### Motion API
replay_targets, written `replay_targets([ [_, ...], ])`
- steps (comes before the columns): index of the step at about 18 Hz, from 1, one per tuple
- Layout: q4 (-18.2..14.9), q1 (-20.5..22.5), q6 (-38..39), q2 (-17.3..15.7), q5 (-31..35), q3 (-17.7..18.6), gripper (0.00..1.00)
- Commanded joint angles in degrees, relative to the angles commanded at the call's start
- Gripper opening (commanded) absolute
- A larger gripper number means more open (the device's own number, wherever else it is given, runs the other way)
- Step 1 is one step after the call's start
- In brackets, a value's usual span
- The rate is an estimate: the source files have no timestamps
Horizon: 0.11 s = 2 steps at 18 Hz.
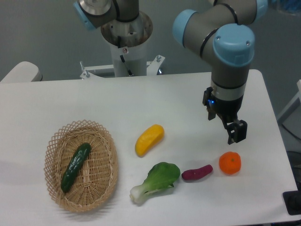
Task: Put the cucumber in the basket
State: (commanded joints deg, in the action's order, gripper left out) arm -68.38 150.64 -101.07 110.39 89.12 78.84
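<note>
- The cucumber (75, 167) lies inside the basket (104, 143), so the placing step looks done.
- The gripper (236, 133) hangs empty above the orange (230, 163), far from the basket; I cannot tell how wide it is.
- Next move: probably only retreat.

White table (141, 99): basket (104, 179), yellow fruit (149, 140), bok choy (157, 181), sweet potato (197, 173), orange (230, 163).

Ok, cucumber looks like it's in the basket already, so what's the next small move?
Probably just lift the tool straight up and clear. The cucumber already lies inside the basket, while the tool hangs high above the orange, holding nothing that shows, so nothing seems left to grasp.
</note>
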Motion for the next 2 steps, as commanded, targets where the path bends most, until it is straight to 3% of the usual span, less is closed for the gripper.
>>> replay_targets([
  [2, 0.0, -0.1, 0.1, -0.1, 0.0, 0.0, 1.0],
])
